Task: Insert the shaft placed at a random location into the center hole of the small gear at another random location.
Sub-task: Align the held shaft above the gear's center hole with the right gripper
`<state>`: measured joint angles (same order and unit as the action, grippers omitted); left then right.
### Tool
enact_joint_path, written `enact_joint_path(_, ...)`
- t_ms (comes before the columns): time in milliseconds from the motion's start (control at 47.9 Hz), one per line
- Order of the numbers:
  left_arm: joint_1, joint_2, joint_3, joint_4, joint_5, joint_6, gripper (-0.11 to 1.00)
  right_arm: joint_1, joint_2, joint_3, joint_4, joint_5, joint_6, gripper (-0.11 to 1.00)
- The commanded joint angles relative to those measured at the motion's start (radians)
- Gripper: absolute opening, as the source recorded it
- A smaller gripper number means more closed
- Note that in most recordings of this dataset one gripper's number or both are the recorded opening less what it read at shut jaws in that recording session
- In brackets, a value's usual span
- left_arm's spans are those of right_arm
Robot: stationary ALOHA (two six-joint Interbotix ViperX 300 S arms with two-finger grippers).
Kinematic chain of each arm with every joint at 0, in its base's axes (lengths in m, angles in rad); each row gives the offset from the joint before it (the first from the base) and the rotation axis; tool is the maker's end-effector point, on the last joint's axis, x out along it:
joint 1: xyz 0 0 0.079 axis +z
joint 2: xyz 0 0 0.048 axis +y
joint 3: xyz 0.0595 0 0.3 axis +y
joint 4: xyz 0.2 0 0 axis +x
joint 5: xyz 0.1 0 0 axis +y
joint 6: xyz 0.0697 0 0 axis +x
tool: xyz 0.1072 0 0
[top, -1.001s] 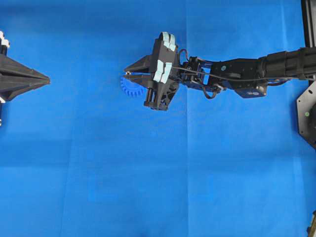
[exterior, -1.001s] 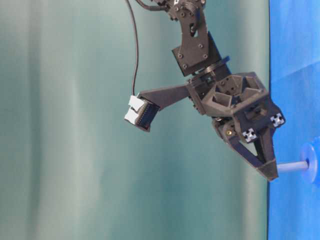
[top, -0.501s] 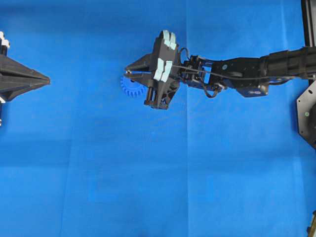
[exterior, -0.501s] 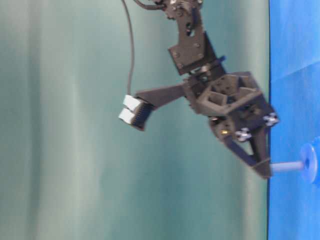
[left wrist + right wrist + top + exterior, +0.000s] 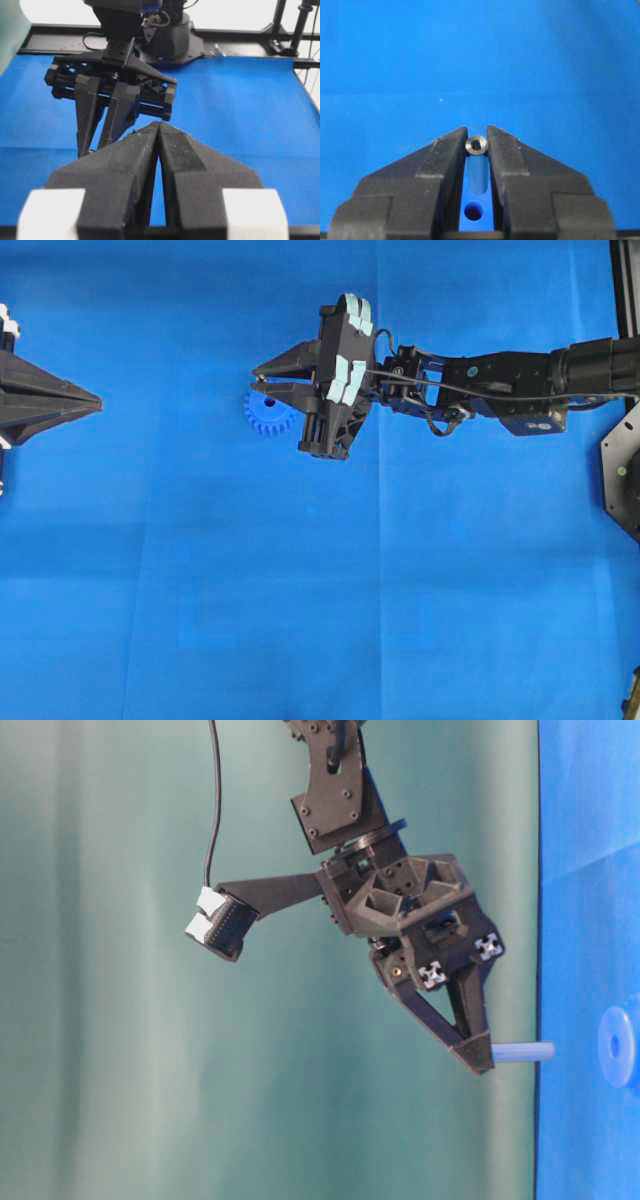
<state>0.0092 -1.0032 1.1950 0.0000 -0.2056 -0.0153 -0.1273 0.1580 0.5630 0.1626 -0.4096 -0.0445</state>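
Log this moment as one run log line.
right end effector: shut on shaft | shaft: clear of gear, not in hole | left end effector: shut, idle

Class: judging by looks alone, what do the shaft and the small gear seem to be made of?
Shaft: likely metal, silvery-grey with a smooth sheen, its end face hollow. Small gear: probably moulded plastic, uniformly bright blue and matte, with crisp teeth.
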Motion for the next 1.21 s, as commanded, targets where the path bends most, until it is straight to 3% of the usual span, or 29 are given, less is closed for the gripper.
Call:
enact_joint_path(0, 0.002, 0.003, -0.014, 0.003, -0.005, 0.000, 0.00, 0.002, -0.021, -0.006, 0.002, -0.014, -0.002, 0.03)
enact_joint_path(793, 0.002, -0.008, -0.015, 0.003, -0.005, 0.000, 0.00, 0.002, 0.097, -0.005, 0.037, -0.089, 0.008, 0.03)
enact_joint_path(1189, 0.002, -0.008, -0.014, 0.003, -0.003, 0.000, 0.00, 0.002, 0.028, 0.000, 0.026, -0.094, -0.003, 0.03)
